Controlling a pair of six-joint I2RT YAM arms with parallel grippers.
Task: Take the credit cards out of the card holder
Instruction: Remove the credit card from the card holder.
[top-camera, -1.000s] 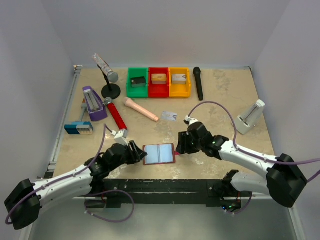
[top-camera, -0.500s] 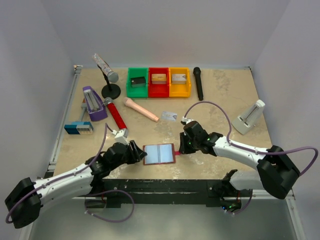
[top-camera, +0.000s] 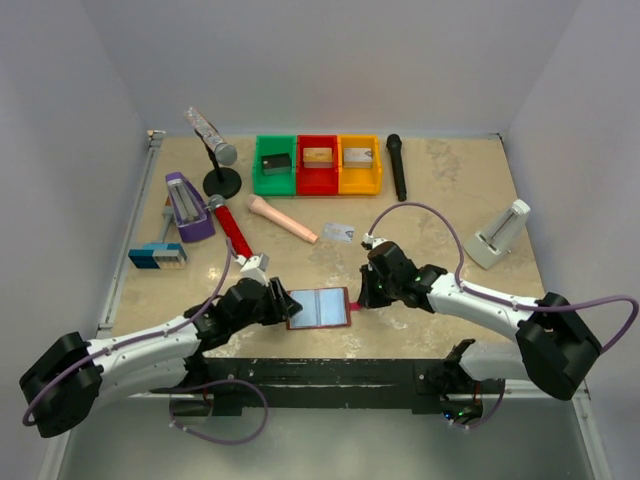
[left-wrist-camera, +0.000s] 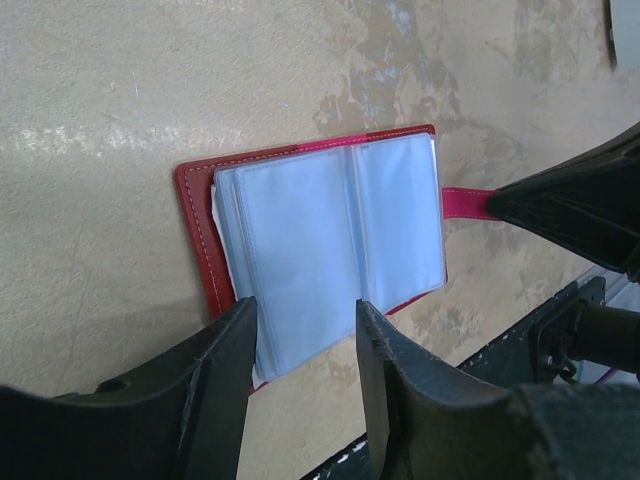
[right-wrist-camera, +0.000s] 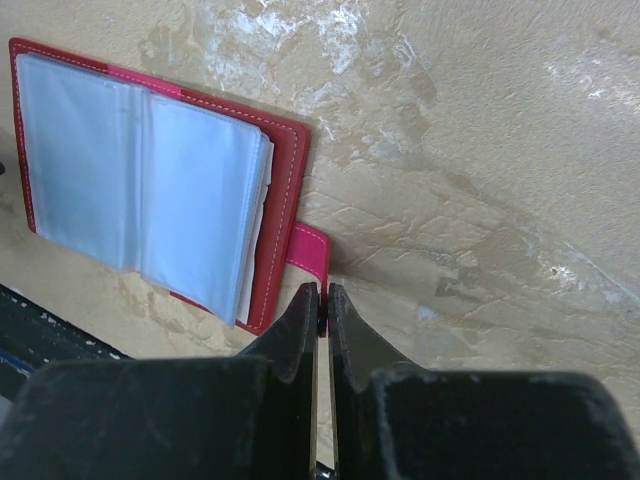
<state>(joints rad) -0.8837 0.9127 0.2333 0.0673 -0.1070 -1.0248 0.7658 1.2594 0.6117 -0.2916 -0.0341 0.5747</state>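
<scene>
Right end effector (right-wrist-camera: 320, 293): fingers have just come together, pinched on the tip of the pink tab (right-wrist-camera: 308, 252) of the card holder (right-wrist-camera: 150, 170). Left end effector (left-wrist-camera: 305, 312): fingers apart, now moved in to straddle the holder's left edge; contact unclear.

Holder lies open and flat on the bench (right-wrist-camera: 480, 150), between the arms. Judged: holder anchored, extraction can begin.

One loose credit card (top-camera: 340, 232) lies farther back. Pockets cloudy; cards inside not discernible. Tab tip hidden between the fingers.

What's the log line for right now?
dark red folding card holder: open flat on table | left gripper: open, straddling its edge | right gripper: shut at its pink tab
</scene>
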